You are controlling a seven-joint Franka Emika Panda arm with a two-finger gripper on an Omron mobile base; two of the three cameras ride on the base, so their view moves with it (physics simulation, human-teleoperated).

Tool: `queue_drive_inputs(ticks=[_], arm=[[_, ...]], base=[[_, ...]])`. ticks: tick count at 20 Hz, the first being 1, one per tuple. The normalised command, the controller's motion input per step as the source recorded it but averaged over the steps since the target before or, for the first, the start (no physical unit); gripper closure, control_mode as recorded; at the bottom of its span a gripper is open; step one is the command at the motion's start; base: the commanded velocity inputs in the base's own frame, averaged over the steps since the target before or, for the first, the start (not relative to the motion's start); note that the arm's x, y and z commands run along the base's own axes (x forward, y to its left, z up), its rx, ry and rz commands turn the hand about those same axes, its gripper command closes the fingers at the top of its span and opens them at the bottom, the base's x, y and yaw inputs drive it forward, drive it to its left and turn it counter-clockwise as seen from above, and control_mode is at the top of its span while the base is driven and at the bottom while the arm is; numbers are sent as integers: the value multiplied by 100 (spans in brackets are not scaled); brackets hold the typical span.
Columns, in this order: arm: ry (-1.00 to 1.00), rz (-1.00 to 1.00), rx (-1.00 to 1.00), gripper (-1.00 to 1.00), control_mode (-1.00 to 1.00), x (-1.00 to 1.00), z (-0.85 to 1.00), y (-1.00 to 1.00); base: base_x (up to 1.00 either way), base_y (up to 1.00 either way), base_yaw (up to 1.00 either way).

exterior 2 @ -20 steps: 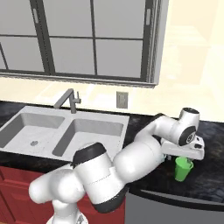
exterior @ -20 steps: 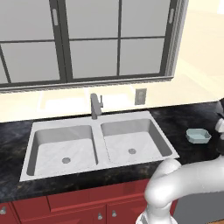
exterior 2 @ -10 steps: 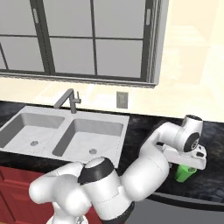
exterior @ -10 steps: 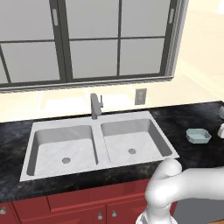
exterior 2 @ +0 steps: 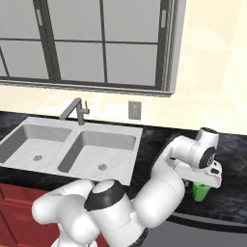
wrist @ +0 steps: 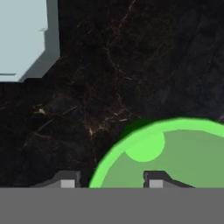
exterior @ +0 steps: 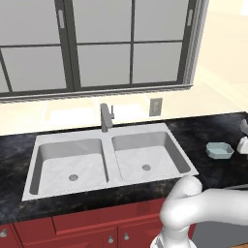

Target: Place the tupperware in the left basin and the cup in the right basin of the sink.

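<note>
The green cup [exterior 2: 201,191] stands on the black counter right of the sink, directly under my gripper [exterior 2: 204,180]. In the hand view the cup [wrist: 175,153] looms large, and my gripper [wrist: 109,180] is open, with one fingertip [wrist: 66,180] outside its rim and the other inside. The pale blue tupperware [exterior: 219,150] sits on the counter just beyond the cup and appears again as the tupperware [wrist: 22,35] at the upper left. The left basin [exterior: 72,162] and right basin [exterior: 145,155] of the sink hold nothing.
A grey faucet [exterior: 105,117] rises behind the sink's divider. A wall outlet [exterior: 155,107] and a large window are behind the counter. Red cabinet fronts [exterior: 72,227] run below the counter edge.
The hand has come down a little closer over the green cup and the elbow has swung. The cup and tupperware have stayed put.
</note>
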Motion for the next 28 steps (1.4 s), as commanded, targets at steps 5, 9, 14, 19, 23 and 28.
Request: queue_drive_inputs(ticks=[5,9,14,19,23,28], arm=[[-4,-4,0,100,-100,5,0,21],[3,6,-2,100,-100,4,11,35],[0,12,-8,100,-100,-6,39,47],[-1,21,-8,100,-100,-2,37,60],[-4,13,-4,100,-100,0,8,56],[-1,24,-3,100,-100,3,0,67]], base=[[0,0,0],[0,0,0],[0,0,0],[0,0,0],[0,0,0],[0,0,0]])
